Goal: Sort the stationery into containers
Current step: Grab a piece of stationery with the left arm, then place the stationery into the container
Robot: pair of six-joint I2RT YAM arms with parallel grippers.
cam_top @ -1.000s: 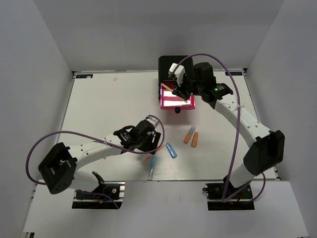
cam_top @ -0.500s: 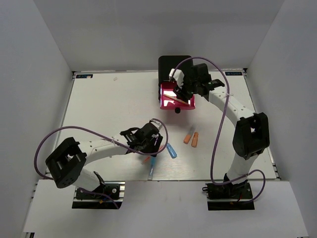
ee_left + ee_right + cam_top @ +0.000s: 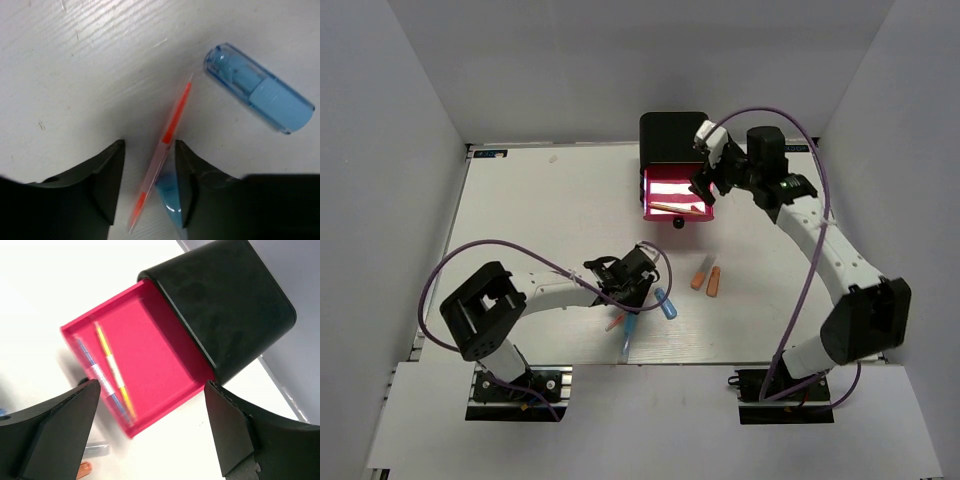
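A thin red stick (image 3: pixel 167 140) lies on the table between my left gripper's (image 3: pixel 149 150) fingers. The jaws are still apart: the right finger is against the stick and the left one stands clear of it. A light blue pen (image 3: pixel 169 192) lies under the same jaws, and a short blue marker (image 3: pixel 260 95) lies just beyond. From above, the left gripper (image 3: pixel 626 303) is over the red stick (image 3: pixel 614 322). My right gripper (image 3: pixel 710 178) is wide open and empty beside the open pink drawer (image 3: pixel 660 188) of the black cabinet (image 3: pixel 670 135). A yellow stick (image 3: pixel 111 365) and a grey-blue stick (image 3: pixel 95 371) lie in the drawer (image 3: pixel 160 335).
Two stubby orange markers (image 3: pixel 698 278) (image 3: pixel 714 284) lie on the table in front of the drawer's black knob (image 3: pixel 677 222). The light blue pen (image 3: pixel 627 336) and the short blue marker (image 3: pixel 666 303) flank the left gripper. White walls enclose the table.
The right gripper opened, left a stick in the drawer and drew back to the right. The left gripper moved right onto the red stick and its jaws narrowed.
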